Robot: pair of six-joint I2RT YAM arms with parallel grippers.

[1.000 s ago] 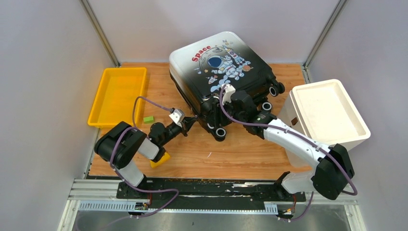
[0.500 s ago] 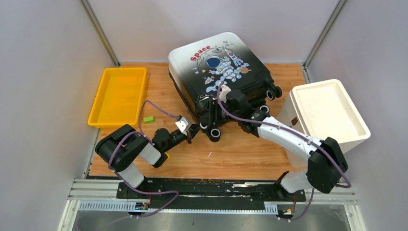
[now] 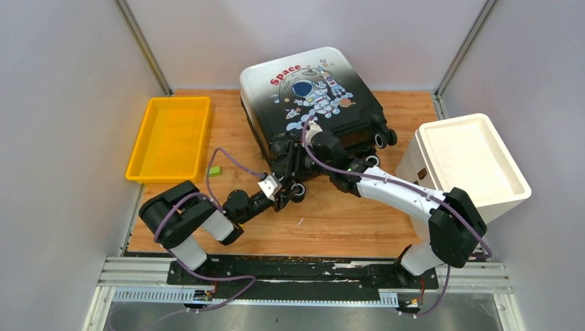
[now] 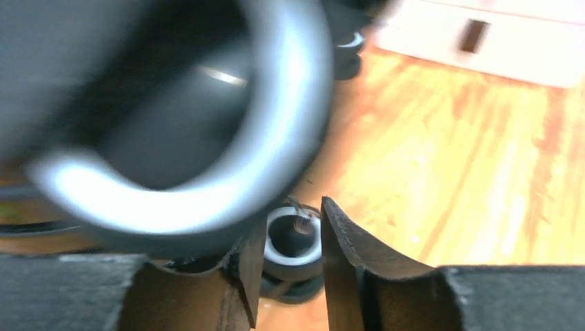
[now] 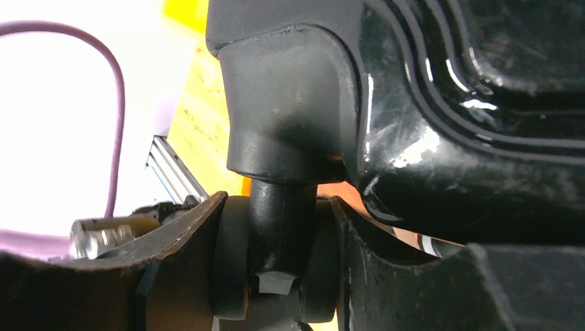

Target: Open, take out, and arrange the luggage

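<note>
**A:** So, where does the case (image 3: 307, 86) sit?

**B:** Flat on the table (image 3: 359, 221), back middle, print up, between the tray (image 3: 169, 134) and the bin (image 3: 469, 158), apart from both. Its wheels face the arms. From above it looks shut.

**A:** And the grippers?

**B:** The right gripper (image 5: 277, 200) pinches a wheel (image 5: 233, 262) at the near end. Both fingers press on it, with the stem rising between them. The left gripper (image 4: 293, 217) sits low beside a second wheel (image 3: 298, 192). Its jaws are a narrow slit apart with nothing between them. That view is blurred, so I can't tell whether it touches anything.

**A:** What's the step, do you reckon?

**B:** Turning or steadying the case by that wheel, I'd judge, so the zip comes within reach. Opening isn't begun.

**A:** How to do it well?

**B:** A caster swivels, so a grip there gives loose control. Drag slowly along the table without lifting, or the case may pivot and slip out. The left jaws should spread wider before closing on anything, because at that slit they would only push. I'd have that arm brace the case's edge or go for the zip, which I can't make out from here. On the right, mind the bin, since the far wheels are already near it.
</note>
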